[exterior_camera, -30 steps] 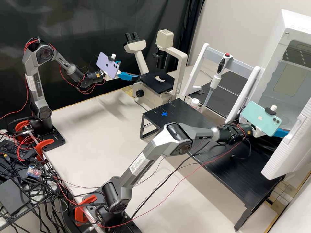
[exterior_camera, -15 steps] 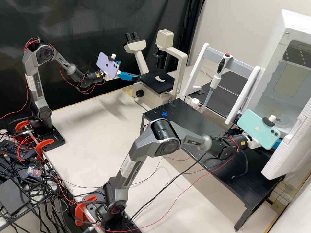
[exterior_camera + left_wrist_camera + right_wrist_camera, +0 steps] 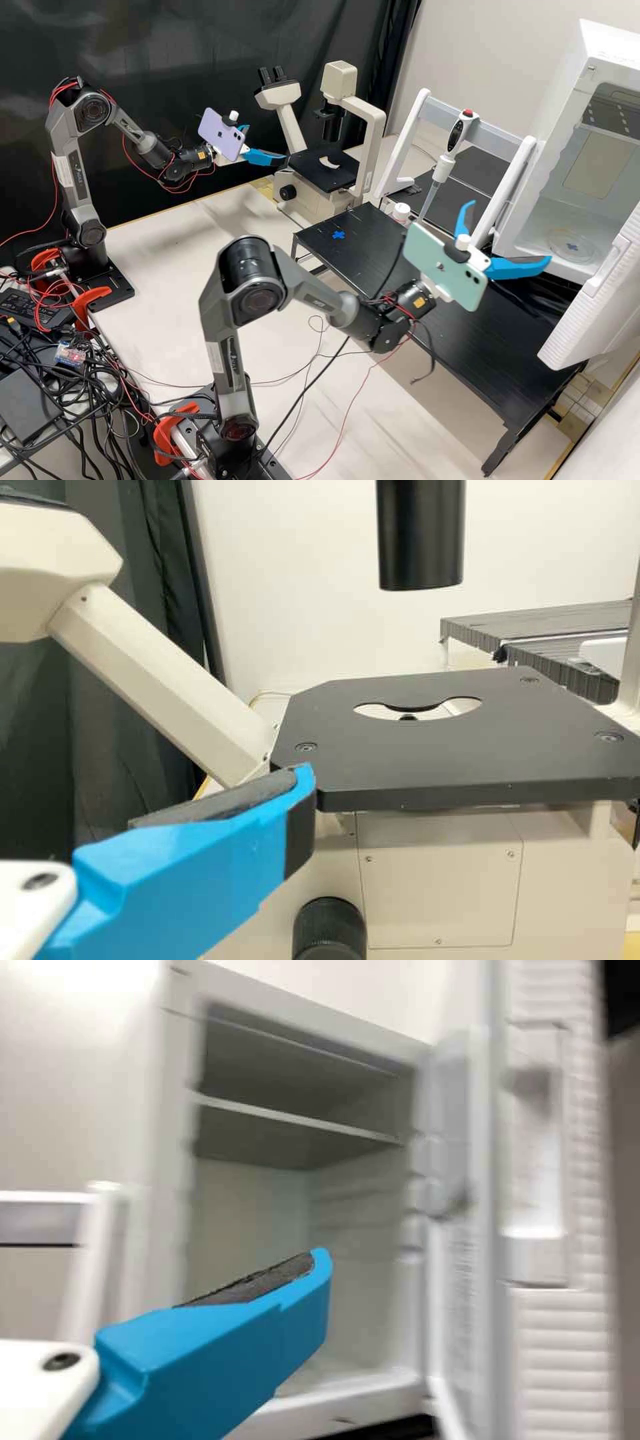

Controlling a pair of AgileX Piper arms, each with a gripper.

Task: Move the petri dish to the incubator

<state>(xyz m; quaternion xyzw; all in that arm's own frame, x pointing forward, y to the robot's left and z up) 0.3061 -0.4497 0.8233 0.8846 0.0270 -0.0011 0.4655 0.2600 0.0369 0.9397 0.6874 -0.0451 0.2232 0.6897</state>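
Inside the incubator, the petri dish lies on the floor beyond the empty, wide-spread right gripper, which is nearer the open door it probably shuts next.

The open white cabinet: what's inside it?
Inside the incubator, a petri dish sits on the floor at a blue cross, below a shelf. In the high view, the open door hides part of the interior.

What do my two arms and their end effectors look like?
Left arm and right arm: grey, black joints, red cables. Left end effector and right end effector: white, blue fingers, dark pads; lilac phone mounted left, mint phone right.
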